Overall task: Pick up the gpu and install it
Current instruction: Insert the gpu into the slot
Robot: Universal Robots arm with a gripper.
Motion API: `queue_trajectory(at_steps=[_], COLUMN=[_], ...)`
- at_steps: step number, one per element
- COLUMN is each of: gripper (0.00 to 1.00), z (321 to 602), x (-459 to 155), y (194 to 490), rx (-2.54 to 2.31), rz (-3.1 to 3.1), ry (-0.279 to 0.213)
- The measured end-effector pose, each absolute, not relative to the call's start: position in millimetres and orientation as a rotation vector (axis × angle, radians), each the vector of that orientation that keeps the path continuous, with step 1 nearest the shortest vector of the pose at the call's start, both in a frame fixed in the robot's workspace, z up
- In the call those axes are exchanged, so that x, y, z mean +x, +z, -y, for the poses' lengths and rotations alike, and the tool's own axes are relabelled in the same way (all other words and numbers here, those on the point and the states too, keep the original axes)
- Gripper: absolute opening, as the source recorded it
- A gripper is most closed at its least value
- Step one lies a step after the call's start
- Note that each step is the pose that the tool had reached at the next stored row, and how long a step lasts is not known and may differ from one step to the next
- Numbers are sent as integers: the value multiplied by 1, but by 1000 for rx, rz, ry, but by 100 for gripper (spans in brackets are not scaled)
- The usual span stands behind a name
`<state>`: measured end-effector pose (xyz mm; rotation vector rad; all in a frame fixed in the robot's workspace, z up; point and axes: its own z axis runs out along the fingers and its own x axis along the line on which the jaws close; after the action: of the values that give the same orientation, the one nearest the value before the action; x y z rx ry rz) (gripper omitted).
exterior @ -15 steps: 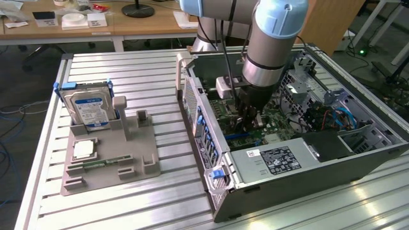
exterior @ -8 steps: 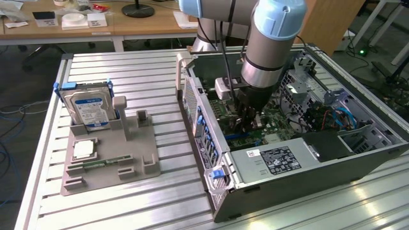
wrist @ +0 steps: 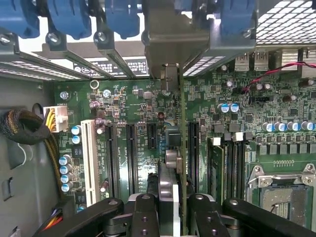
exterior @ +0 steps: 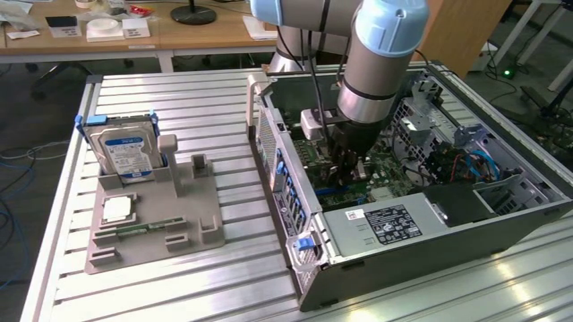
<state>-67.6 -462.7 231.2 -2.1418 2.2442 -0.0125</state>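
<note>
In the wrist view the gpu (wrist: 174,168) is seen edge-on, a thin card with a brownish-green board edge, clamped between the black fingers (wrist: 143,215) of my gripper (wrist: 173,217). Its silver end bracket (wrist: 175,49) reaches the case's rear slot openings. The card hangs upright just over the green motherboard (wrist: 133,106), in line with the black expansion slots (wrist: 131,153). In the exterior view my gripper (exterior: 345,171) is down inside the open computer case (exterior: 430,235), near its rear wall. Whether the card's edge touches a slot is hidden.
A grey fixture (exterior: 170,228) on the slatted table holds a silver hard drive (exterior: 125,151) and a small square chip (exterior: 118,209). Inside the case are the power supply (exterior: 391,223), a cable bundle (wrist: 19,126), memory sticks (wrist: 217,168) and the CPU socket (wrist: 284,197).
</note>
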Motion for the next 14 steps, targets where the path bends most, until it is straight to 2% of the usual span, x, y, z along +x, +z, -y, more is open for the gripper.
queue_trajectory(at_steps=[14], gripper=[28], z=[461], x=[-67], y=[225], rx=[-2142], rz=[-2245], ry=[-7])
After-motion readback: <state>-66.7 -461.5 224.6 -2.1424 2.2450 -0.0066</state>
